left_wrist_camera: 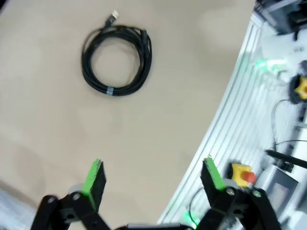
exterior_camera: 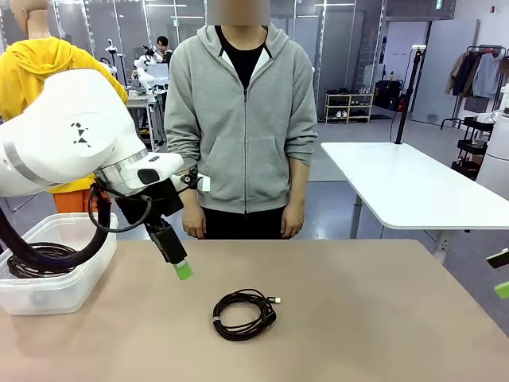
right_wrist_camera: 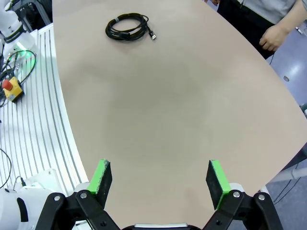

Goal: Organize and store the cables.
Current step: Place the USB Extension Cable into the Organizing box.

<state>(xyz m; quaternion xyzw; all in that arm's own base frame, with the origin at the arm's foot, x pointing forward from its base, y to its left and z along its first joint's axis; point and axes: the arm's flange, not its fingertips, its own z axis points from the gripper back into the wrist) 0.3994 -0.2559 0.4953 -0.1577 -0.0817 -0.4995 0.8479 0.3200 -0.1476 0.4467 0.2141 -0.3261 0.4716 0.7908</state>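
Empty, wide-open left claw (left_wrist_camera: 152,177) hovers near the bin (exterior_camera: 56,290); next it must reach the coiled cable (exterior_camera: 243,313) beside it.

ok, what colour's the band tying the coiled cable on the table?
Grey, on the black cable; clearest in the left wrist view.

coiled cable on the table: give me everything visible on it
The cable is a thin black cord wound into a round, multi-loop coil, lying flat on the tan table near its middle. A small pale band ties the loops together at one spot. One end sticks out of the coil with a small metal-tipped connector. Nothing touches it but the tabletop: the open left gripper hangs above and to its left, clear of it, and the person's hands are at the far edge.
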